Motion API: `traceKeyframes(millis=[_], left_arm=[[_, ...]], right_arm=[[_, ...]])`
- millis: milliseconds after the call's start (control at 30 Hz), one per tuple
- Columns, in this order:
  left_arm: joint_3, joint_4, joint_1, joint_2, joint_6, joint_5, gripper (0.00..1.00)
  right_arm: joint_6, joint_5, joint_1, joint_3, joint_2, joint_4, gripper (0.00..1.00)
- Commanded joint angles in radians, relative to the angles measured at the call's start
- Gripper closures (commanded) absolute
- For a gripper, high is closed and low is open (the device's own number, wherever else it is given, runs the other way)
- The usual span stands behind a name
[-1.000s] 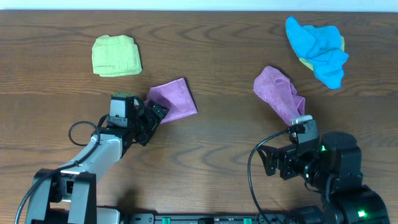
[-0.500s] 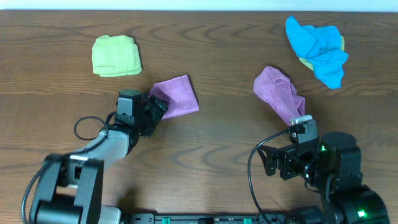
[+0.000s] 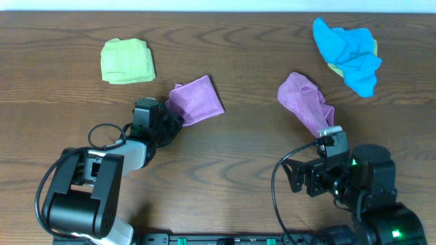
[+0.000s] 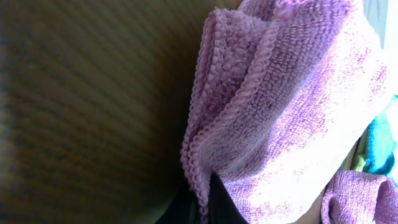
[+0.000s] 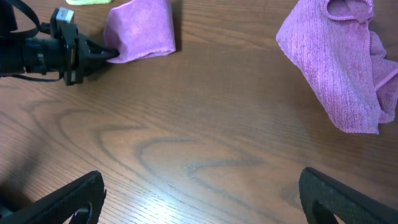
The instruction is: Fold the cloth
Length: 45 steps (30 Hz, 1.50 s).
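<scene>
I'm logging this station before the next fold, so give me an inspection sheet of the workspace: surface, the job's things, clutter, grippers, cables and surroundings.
Surface: wooden table, no spills or marks seen.
Job's things: folded purple cloth lying flat left of centre; crumpled purple cloth unfolded, right of centre.
Clutter: green cloth folded at far left; blue cloth bunched at far right over a yellow-green cloth.
Grippers: left gripper shut on the folded purple cloth's near edge; right gripper open, empty, above bare wood.
Cables: black cable looped by the left arm, another cable by the right arm; neither touches a cloth.
Surroundings: nothing seen.
</scene>
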Motion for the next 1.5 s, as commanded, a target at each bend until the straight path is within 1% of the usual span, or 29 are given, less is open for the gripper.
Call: traceKeyframes(millis=[0,133,233,333,433,600,733,967,1233,1333,1467], left_arm=[[-0.019,0.024,-0.005,0.032,0.049,-0.002,0.94],[0.002,0.179,0.003,0.03,0.042,0.083,0.94],[0.079,0.182,0.01,0.03,0.032,0.141,0.94],[0.202,0.125,0.013,0.03,0.032,0.186,0.94],[0.347,-0.013,0.014,0.03,0.045,0.185,0.94],[0.579,-0.278,0.037,0.03,0.145,0.18,0.94],[0.692,-0.416,0.06,0.03,0.196,0.158,0.94],[0.739,-0.419,0.125,0.03,0.201,0.157,0.94],[0.795,-0.418,0.24,0.045,0.202,0.151,0.95],[0.847,-0.419,0.27,0.085,0.201,0.172,0.94],[0.964,-0.426,0.286,0.182,0.201,0.214,0.94]], right_arm=[[0.009,-0.006,-0.007,-0.007,-0.003,-0.003,0.01],[0.009,-0.006,-0.007,-0.007,-0.003,-0.003,0.01],[0.009,-0.006,-0.007,-0.007,-0.003,-0.003,0.01],[0.009,-0.006,-0.007,-0.007,-0.003,-0.003,0.01],[0.009,-0.006,-0.007,-0.007,-0.003,-0.003,0.01],[0.009,-0.006,-0.007,-0.007,-0.003,-0.003,0.01],[0.009,-0.006,-0.007,-0.007,-0.003,-0.003,0.01],[0.009,-0.006,-0.007,-0.007,-0.003,-0.003,0.01],[0.009,-0.006,-0.007,-0.007,-0.003,-0.003,0.01],[0.009,-0.006,-0.007,-0.007,-0.003,-0.003,0.01],[0.009,-0.006,-0.007,-0.007,-0.003,-0.003,0.01]])
